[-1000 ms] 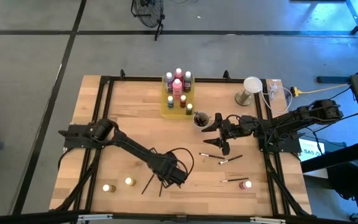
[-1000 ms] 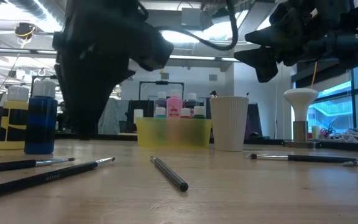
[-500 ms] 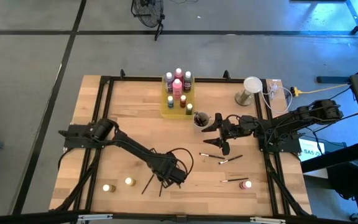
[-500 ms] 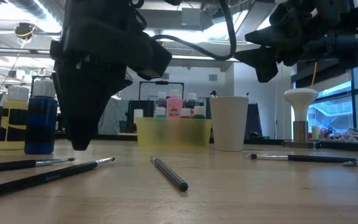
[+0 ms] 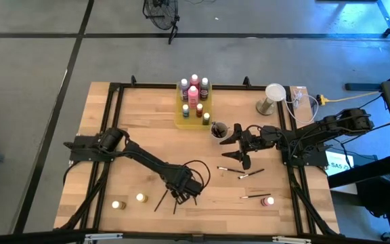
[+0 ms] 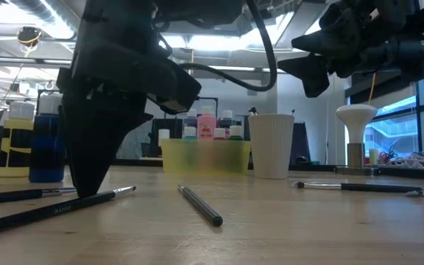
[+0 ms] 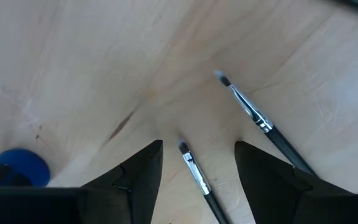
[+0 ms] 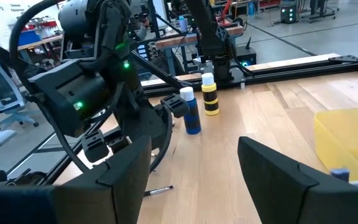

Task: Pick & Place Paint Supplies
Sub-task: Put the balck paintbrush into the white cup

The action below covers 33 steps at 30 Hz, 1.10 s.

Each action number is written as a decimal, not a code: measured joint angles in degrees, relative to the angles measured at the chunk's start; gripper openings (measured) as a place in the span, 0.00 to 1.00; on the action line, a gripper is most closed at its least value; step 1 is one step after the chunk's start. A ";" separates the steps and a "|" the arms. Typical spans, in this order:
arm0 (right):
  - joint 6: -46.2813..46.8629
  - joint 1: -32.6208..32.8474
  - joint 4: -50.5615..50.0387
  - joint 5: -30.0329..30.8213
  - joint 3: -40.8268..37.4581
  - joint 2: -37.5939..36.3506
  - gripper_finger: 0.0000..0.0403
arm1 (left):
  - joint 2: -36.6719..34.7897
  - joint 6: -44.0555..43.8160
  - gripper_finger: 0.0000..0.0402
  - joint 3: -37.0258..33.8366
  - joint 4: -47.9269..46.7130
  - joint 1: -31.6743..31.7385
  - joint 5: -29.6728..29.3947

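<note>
- The brush I'm targeting is lying on the counter, between my left gripper fingers, which are standing apart.
- That gripper has been dropping over the last second, so I'm judging the pinch is next.
- The right gripper is hovering beside the cup, fingers apart, empty.
- I'm reading no labels.

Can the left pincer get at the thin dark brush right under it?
Probably yes: the left pincer is open, fingers straddling the thin dark brush on bare wooden table; nothing lies between.
</note>
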 joint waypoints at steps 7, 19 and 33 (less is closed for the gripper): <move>0.00 0.00 0.00 0.00 0.00 0.00 0.60 | 0.08 0.00 0.49 -0.09 0.50 -0.01 0.71; 0.00 0.00 0.00 0.00 0.00 0.00 0.60 | 0.21 1.49 0.34 -0.11 2.21 -0.07 1.42; 0.02 0.00 0.00 0.00 0.00 0.00 0.60 | 0.22 3.23 0.21 -0.11 2.83 -0.09 1.31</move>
